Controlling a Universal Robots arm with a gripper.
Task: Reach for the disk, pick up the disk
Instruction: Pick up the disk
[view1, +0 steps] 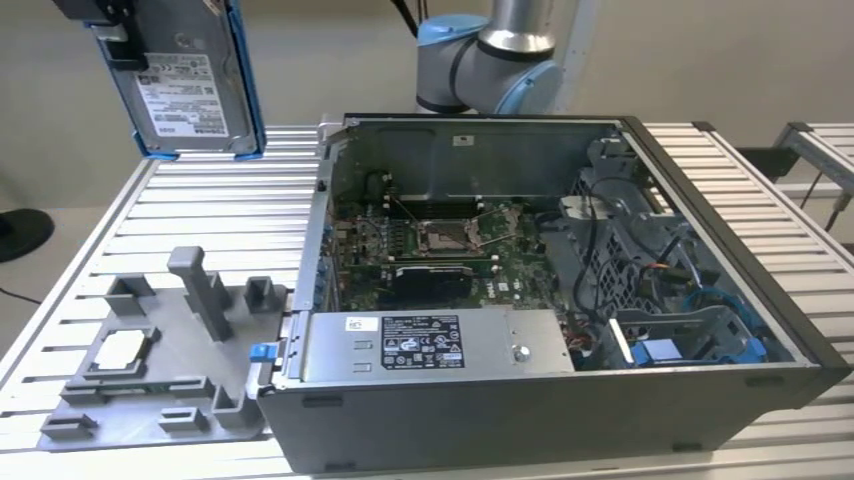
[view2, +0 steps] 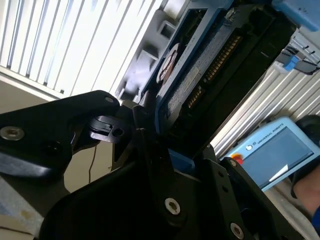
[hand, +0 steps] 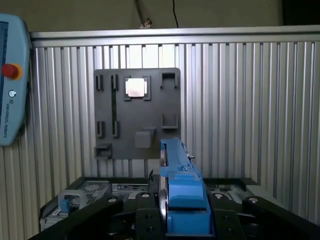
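The disk (view1: 187, 90), a silver hard drive with a white label in a bright blue frame, hangs upright in the air above the slatted table's far corner at the exterior view's left. My gripper (view1: 144, 25) is shut on its upper end. In the first wrist view the disk (hand: 181, 192) shows edge-on as a blue strip between my black fingers (hand: 142, 220), high over the table. In the second wrist view the disk (view2: 200, 75) shows its circuit side and blue rim, clamped by a black finger (view2: 150, 150).
An open computer case (view1: 747, 290) holds a motherboard and a long grey box with a sticker (view1: 427, 345). A grey fixture plate (view1: 174, 385) with upright posts carries a small square silver chip (view1: 120, 348). A blue-grey teach pendant (hand: 10, 80) is held up by a person beside the table.
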